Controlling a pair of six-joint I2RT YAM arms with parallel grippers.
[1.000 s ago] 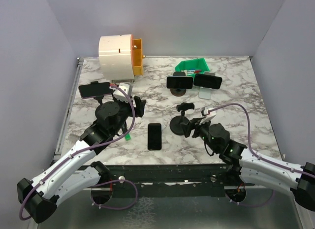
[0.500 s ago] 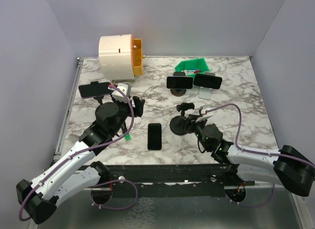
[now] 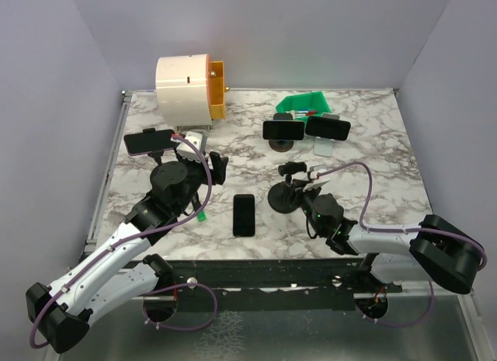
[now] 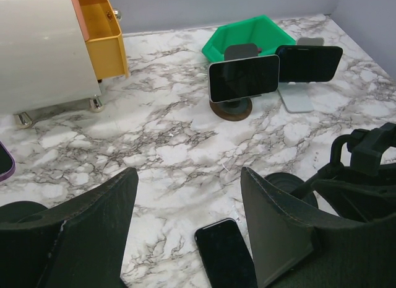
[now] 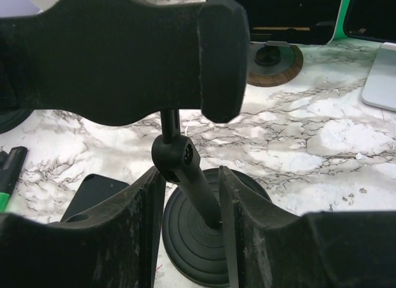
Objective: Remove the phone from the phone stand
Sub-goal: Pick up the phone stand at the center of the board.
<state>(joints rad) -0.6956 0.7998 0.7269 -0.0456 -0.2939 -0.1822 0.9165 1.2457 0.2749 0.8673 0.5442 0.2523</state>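
My right gripper point(image 5: 192, 175) is partway open. Its two fingers point(image 5: 124, 238) stand one on each side of the thin stem point(image 5: 197, 192) of the black stand point(image 3: 280, 198). I can see a small gap next to the stem, so I do not think I am pinching it yet. The top of that stand, the part that hugs a phone, is right above my fingers. It has no phone in it.

The black phone point(image 3: 244, 215) lies flat on the table point(image 3: 373, 182), just to the left of the stand's round foot. It is near the stand but not touching it. Its long side runs from close to me to far from me. I think this is the phone that had to come off, so this stand looks done.

My left gripper point(image 4: 189, 173) is partway open and holds nothing. The flat phone lies just in front of it, low between its fingers. So the phone sits between my two arms, and I think neither is much nearer.

Farther out, more phones sit up on stands. The dark phone point(image 3: 283, 130) and the second dark phone point(image 3: 327, 127) are at the far side, closer to my right arm. The purple phone point(image 3: 147, 142) is beside my left arm. If one of those comes next, I would pick the arm on its side.
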